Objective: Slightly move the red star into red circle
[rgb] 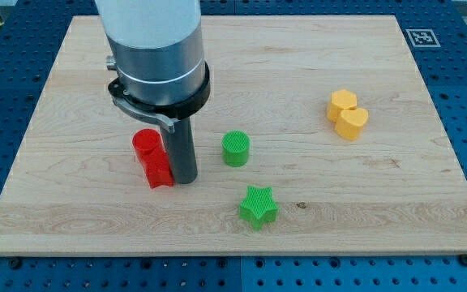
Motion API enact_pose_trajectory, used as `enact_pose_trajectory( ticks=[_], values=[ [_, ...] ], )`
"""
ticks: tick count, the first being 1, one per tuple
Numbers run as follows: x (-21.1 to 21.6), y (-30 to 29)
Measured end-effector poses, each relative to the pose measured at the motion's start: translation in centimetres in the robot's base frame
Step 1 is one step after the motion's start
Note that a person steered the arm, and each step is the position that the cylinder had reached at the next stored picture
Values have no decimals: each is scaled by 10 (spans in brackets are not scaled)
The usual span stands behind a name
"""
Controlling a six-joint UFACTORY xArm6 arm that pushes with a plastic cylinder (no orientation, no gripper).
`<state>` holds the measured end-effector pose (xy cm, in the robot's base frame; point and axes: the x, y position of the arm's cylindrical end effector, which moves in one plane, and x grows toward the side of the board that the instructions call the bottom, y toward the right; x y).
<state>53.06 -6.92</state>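
Observation:
The red circle block (145, 143) sits on the wooden board left of centre. The red star (158, 169) lies directly below it, touching it. My tip (185, 179) rests on the board right against the red star's right side. The arm's grey body hides the board above the red blocks.
A green circle block (236, 149) stands right of my tip. A green star (258, 206) lies below it. A yellow hexagon block (341, 103) and a yellow heart (352, 122) touch each other at the right. The board (71, 219) edge runs near the view's bottom.

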Motion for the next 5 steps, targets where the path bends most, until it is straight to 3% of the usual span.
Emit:
enact_pose_trajectory(
  ticks=[5],
  values=[
    [-7, -24]
  ],
)
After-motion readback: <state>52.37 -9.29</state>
